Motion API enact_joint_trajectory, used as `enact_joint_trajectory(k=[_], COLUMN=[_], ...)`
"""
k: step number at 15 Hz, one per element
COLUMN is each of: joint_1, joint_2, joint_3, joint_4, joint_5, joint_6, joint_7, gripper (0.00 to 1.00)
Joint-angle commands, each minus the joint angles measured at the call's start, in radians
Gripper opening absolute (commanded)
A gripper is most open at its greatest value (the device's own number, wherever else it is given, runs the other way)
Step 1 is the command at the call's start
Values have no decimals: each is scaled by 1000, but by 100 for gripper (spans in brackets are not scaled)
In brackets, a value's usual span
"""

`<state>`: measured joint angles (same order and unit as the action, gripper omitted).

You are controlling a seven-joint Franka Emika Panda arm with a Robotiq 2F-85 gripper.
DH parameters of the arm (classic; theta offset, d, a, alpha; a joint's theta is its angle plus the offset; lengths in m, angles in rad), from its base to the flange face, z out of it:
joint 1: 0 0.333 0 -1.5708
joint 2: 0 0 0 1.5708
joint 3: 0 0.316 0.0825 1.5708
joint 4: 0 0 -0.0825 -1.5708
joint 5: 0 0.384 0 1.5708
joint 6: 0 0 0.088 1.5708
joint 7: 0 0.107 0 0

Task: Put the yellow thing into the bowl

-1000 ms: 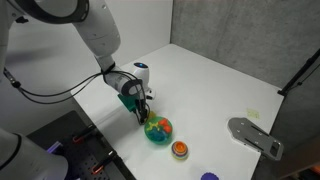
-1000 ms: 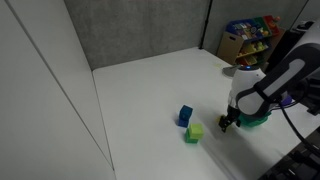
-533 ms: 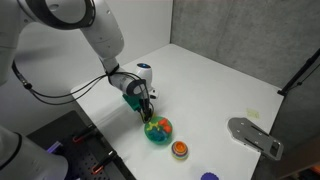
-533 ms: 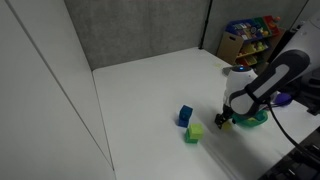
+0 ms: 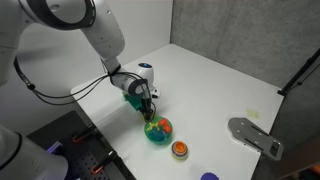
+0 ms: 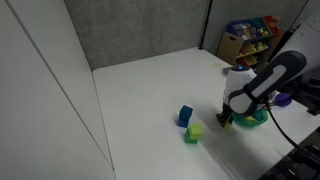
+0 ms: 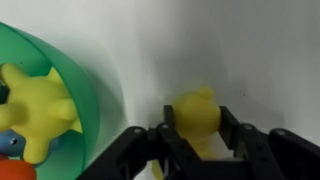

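In the wrist view a small yellow lumpy thing (image 7: pixel 197 112) sits on the white table between my black fingers. My gripper (image 7: pixel 197 122) is shut on it, both pads pressing its sides. Just left of it is the teal-green bowl (image 7: pixel 95 90), which holds a yellow star-shaped toy (image 7: pixel 40 108) and bits of blue and orange. In both exterior views the gripper (image 5: pixel 148 113) (image 6: pixel 226 119) is low over the table right beside the bowl (image 5: pixel 158 131) (image 6: pixel 256 118). The held thing is too small to make out there.
A blue cube (image 6: pixel 186 115) and a green cube (image 6: pixel 194 132) lie close to the gripper. An orange round thing with a dark rim (image 5: pixel 179 150), a purple object (image 5: pixel 208 177) and a grey flat object (image 5: pixel 255 136) lie beyond the bowl. The table edge runs nearby.
The arm has shifted a little beside the bowl and settled low. The fingers have closed on the yellow thing.
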<state>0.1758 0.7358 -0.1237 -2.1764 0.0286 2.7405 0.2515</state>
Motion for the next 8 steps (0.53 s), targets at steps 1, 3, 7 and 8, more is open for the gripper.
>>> enact_joint_trajectory(k=[1, 3, 7, 8], joint_1=[-5, -11, -21, -25], joint_2=[-43, -70, -147, -167], joint_3=[-3, 0, 2, 2], joint_4=[6, -1, -17, -21], joint_5=[-12, -11, -13, -15], joint_6=[-40, -38, -45, -48], joint_7=[6, -1, -9, -12], gripper=[22, 19, 19, 19])
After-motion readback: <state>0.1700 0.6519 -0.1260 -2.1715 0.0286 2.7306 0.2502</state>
